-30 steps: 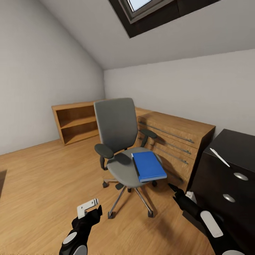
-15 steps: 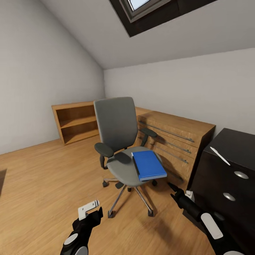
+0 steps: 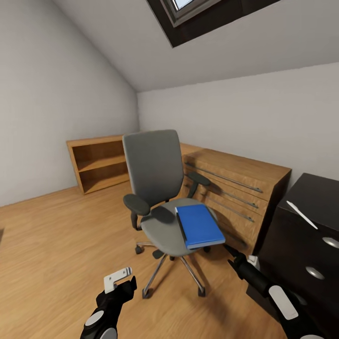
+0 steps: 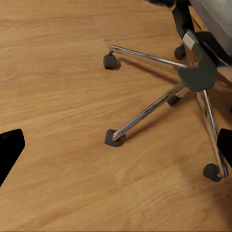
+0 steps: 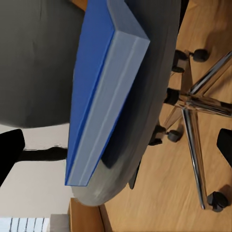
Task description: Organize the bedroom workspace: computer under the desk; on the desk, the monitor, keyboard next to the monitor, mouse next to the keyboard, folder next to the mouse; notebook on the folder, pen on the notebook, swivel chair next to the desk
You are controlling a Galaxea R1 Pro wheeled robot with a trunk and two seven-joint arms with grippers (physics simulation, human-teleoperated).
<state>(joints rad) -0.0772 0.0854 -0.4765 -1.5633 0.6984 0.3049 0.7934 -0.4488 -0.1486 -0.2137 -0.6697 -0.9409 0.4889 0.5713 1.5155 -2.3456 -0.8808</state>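
Flat bright blue folder (image 3: 199,225) lies unmoved on grey upholstered swivel chair (image 3: 157,188), just ahead of the spread-fingered, empty right gripper (image 3: 229,248).

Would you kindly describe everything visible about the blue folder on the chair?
The folder is a flat, bright blue rectangle with a dark spine along one long edge and a pale grey-blue page edge. It looks like smooth card or plastic, closed and undamaged. It lies flat on the swivel chair seat, toward the seat's right side, one corner overhanging the front rim. Nothing else touches it.
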